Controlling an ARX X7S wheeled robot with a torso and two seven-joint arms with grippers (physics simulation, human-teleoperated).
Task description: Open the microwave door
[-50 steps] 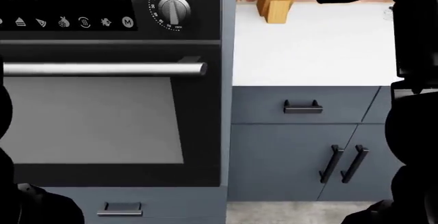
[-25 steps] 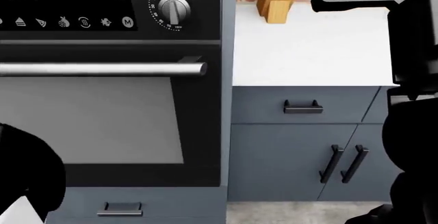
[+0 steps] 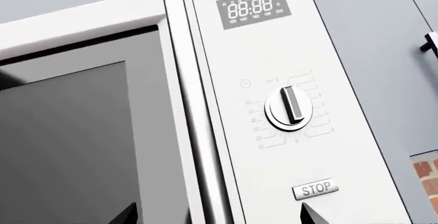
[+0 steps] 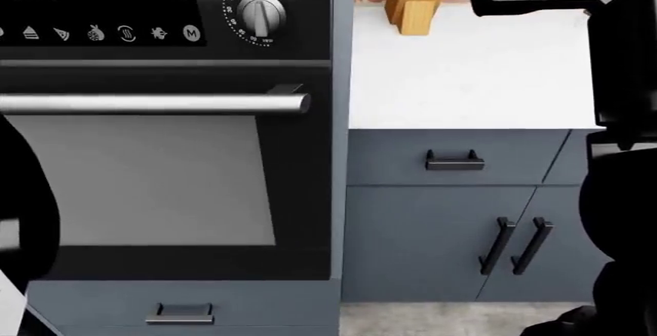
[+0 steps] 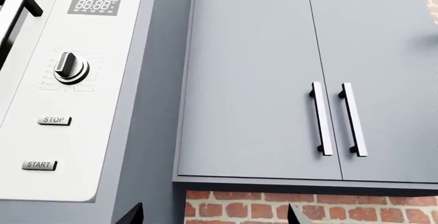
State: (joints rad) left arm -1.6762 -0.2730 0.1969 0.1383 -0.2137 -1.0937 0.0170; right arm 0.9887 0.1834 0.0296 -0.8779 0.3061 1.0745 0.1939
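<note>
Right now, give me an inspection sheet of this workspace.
Surface: white countertop, mostly bare.
Job's things: microwave, door shut; handle ungripped; dial, STOP button.
Clutter: knife block at the counter's back.
Grippers: left gripper open, tips near the handle; right gripper open, facing wall cabinets.
Cables: nothing seen.
Surroundings: oven, base cabinets, brick wall.

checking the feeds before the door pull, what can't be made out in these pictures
- Microwave door: left wrist view cuts it off, so its far side is unseen; the long handle runs off the frame.
- Left pincer: only two fingertips show; nothing lies between them.
- Right pincer: likewise only tips, facing the wall cabinets.
- Head view: the microwave is out of frame; only the oven shows.
</note>
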